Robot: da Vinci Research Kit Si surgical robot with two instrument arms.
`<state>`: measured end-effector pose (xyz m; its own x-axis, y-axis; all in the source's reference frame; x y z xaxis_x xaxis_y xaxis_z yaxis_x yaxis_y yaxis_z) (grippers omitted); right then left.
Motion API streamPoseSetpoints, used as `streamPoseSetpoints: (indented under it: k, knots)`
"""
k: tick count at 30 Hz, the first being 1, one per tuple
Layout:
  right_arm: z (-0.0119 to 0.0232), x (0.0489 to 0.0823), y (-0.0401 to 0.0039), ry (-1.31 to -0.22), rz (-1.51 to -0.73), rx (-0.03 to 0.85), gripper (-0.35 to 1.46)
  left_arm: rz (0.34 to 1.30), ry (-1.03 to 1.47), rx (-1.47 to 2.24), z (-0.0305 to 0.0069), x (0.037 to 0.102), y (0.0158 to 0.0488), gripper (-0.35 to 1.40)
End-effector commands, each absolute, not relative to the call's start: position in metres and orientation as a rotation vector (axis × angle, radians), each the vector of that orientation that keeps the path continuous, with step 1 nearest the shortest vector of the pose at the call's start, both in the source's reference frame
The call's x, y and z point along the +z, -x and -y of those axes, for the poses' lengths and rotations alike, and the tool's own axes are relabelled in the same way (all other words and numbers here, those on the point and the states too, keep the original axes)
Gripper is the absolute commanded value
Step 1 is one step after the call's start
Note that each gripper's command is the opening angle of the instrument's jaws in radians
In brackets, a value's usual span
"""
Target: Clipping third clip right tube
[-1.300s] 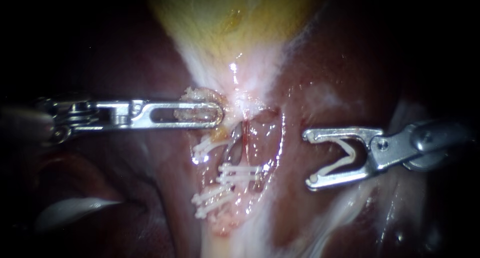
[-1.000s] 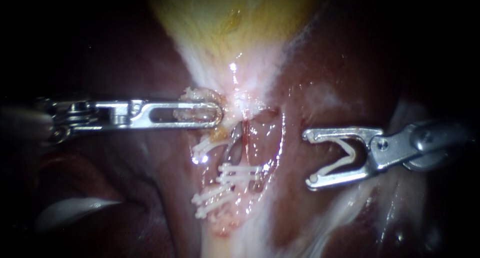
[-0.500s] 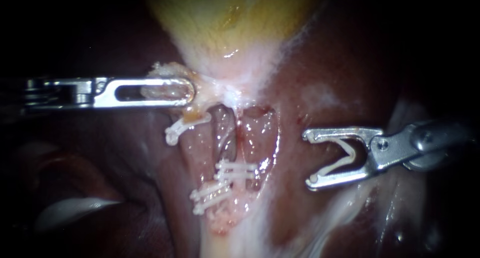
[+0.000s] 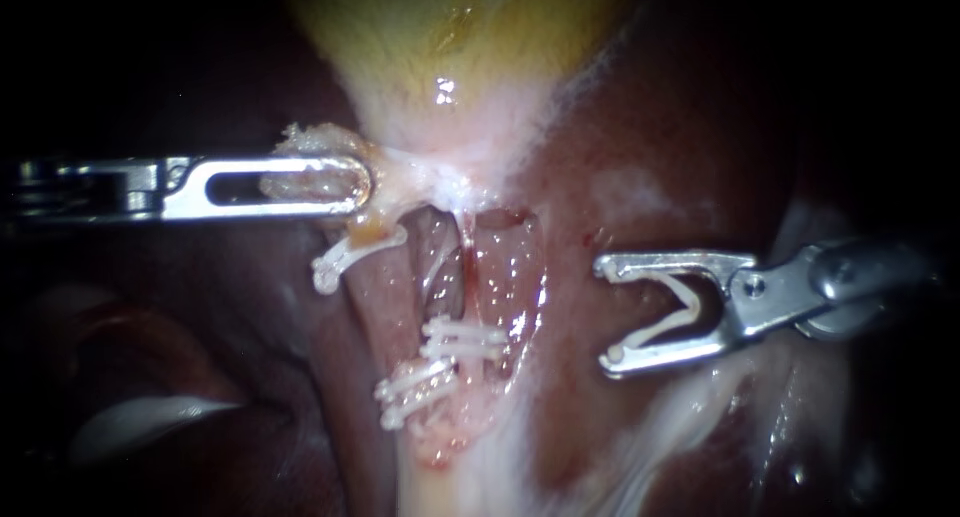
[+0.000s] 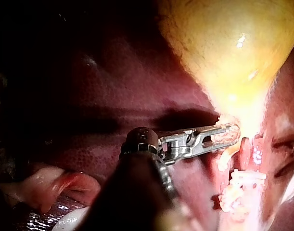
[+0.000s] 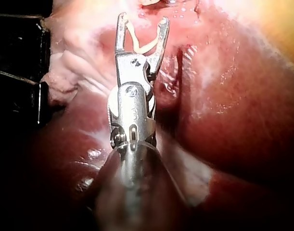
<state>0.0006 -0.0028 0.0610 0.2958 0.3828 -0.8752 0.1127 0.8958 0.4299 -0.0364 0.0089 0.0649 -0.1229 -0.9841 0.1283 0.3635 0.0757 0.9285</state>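
My left instrument comes in level from the left, its jaws shut on pale tissue at the gallbladder's neck; the left wrist view shows the same grip. Below the neck two pink tubes run down, the left tube and the right tube. White clips cross them: one high on the left tube, a pair lower on it, and a pair reaching the right tube. My right instrument stands right of the right tube, apart from it, jaws wide with a white clip held between them.
Dark red liver surrounds the field on both sides. Whitish tissue runs down below the clips. A pale glistening fold lies low on the left.
My left instrument has pulled the neck tissue to the left and slightly up, spreading the tubes and carrying the upper left clip along. My right instrument has edged slightly left and up.
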Motion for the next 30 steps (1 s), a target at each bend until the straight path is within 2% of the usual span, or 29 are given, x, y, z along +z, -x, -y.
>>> streamPoseSetpoints:
  k: [1,9,15,22,30]
  knots:
    - [0.0027,0.0613,-0.0012,-0.479,-1.261,0.228,0.50,1.082,-0.789,-1.386,-0.0088,0.0650,0.0365,-0.35]
    - [0.0022,0.0646,-0.0055,-0.570,-1.212,0.404,0.50,1.082,-0.787,-1.387,-0.0087,0.0650,0.0366,-0.35]
    - [0.0031,0.0676,-0.0084,-0.637,-1.188,0.494,0.50,1.083,-0.786,-1.387,-0.0086,0.0651,0.0367,-0.35]
    - [0.0035,0.0703,-0.0107,-0.658,-1.179,0.536,0.50,1.083,-0.784,-1.388,-0.0085,0.0651,0.0369,-0.35]
    - [0.0028,0.0709,-0.0119,-0.668,-1.177,0.547,0.50,1.083,-0.780,-1.391,-0.0084,0.0650,0.0370,-0.35]
